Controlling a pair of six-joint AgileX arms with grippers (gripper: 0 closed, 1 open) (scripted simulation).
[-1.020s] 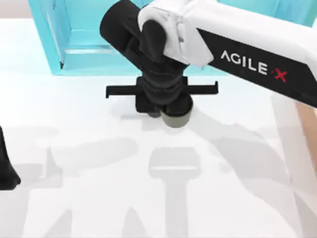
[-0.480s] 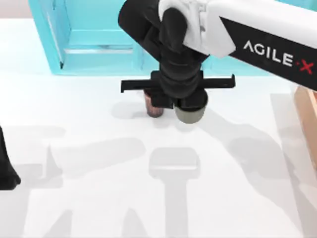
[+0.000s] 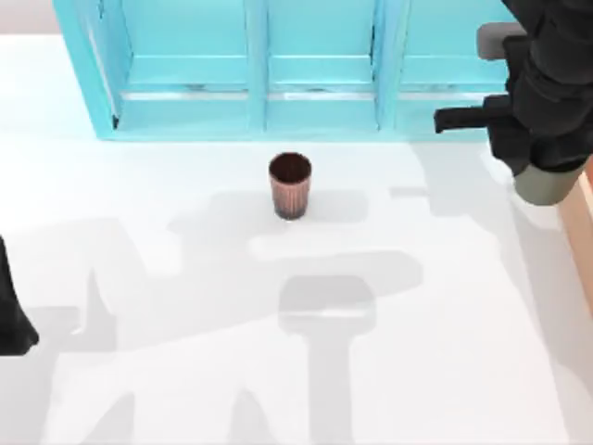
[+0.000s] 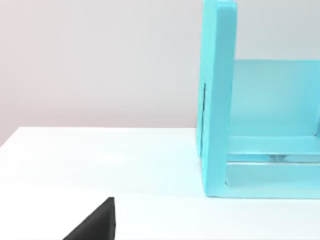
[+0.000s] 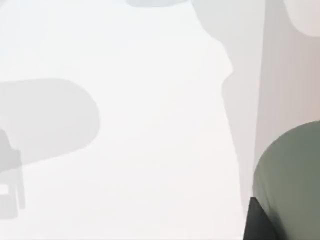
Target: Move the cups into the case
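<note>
1. Olive-green load first, from above: held the olive-green cup (image 3: 547,184) clamped in the right end effector (image 3: 542,167), apparently clear of the desk (image 3: 167,278), near its right edge and in front of the rightmost bay of the turquoise case (image 3: 255,116).
   - Had swung there within the last second from mid-desk, where it hung just beside the other cup.
   - Left the reddish-brown ribbed cup (image 3: 290,185) upright and alone at mid-desk, in front of the middle bay but apart from it, in much the same spot as a second earlier.
   - Kept the left arm (image 3: 14,315) parked at the desk's left edge.
2. From the left wrist: looked along bare desk to the case's end wall (image 4: 217,100) and an open bay behind it. Caught a dark corner of the left end effector (image 4: 95,222); wide or narrow, could not tell.
3. From the right wrist: showed the olive-green cup (image 5: 292,180) close up, pressed against a dark fingertip (image 5: 257,222), with shadowed desk beneath.
4. Judged the first pick done and the carry under way, with neither cup yet inside. Probably called next for easing the green cup into the wooden box at the right, then returning for the ribbed one.
</note>
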